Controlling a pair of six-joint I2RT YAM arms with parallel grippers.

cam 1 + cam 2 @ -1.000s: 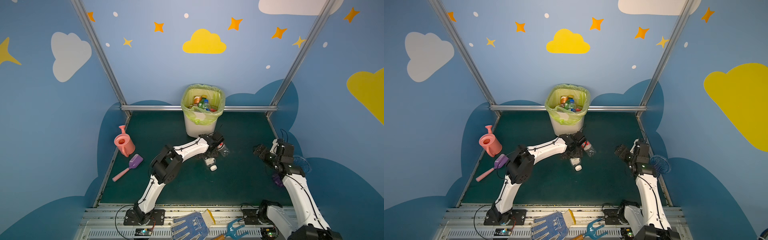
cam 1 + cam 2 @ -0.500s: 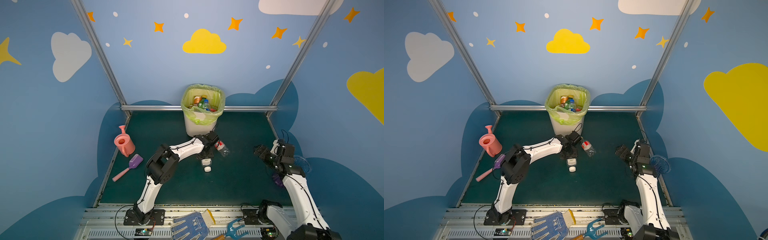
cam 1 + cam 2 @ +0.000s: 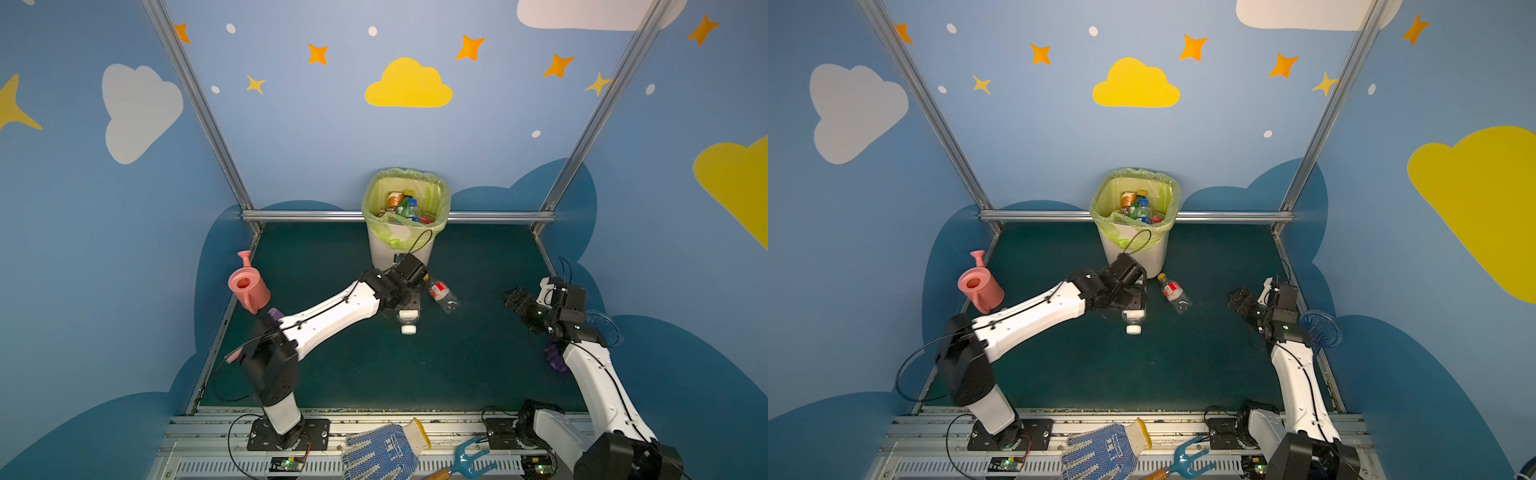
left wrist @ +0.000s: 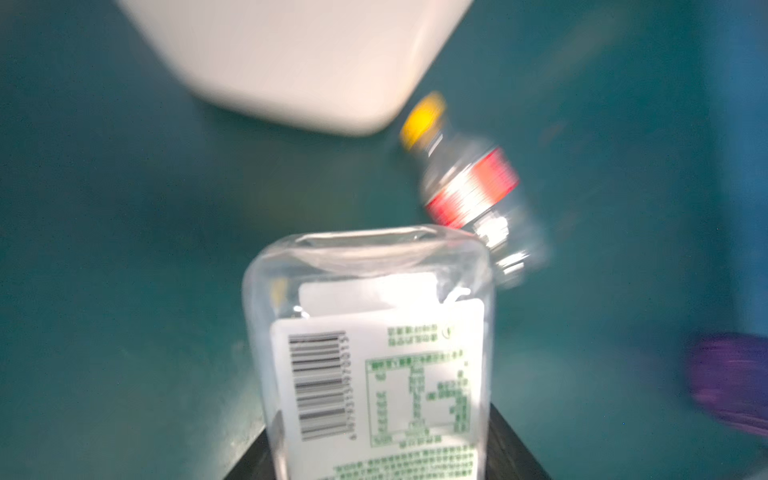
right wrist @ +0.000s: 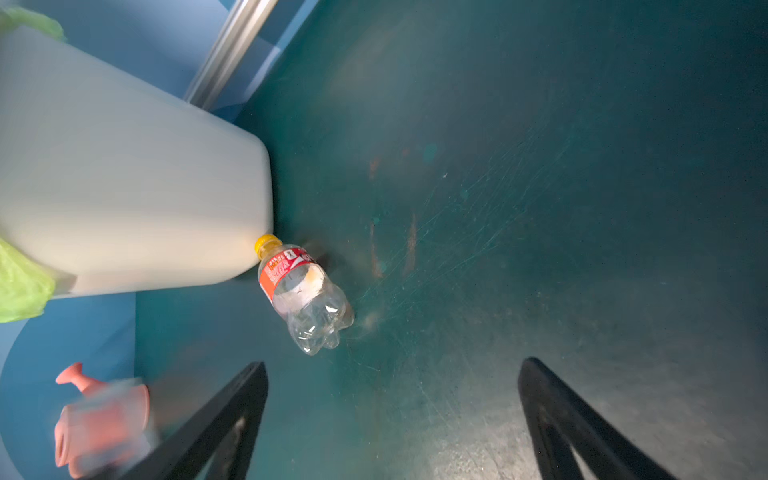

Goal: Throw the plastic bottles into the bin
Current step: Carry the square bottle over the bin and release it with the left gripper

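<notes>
My left pincer is holding a clear square plastic bottle with a white cap just in front of the tall white bin with the yellow-green bag. My right pincer is standing wide with nothing in it. A clear bottle with a red label and yellow cap is lying on the green counter, its cap beside the bin.

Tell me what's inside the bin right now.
Inside the bin, in both top views, bottles are piled: a brown one, a green one and a blue-capped clear one. Whatever lies beneath them is hidden by the liner and pile.

Glossy clear plastic bottle on scuffed matt mat.
</notes>
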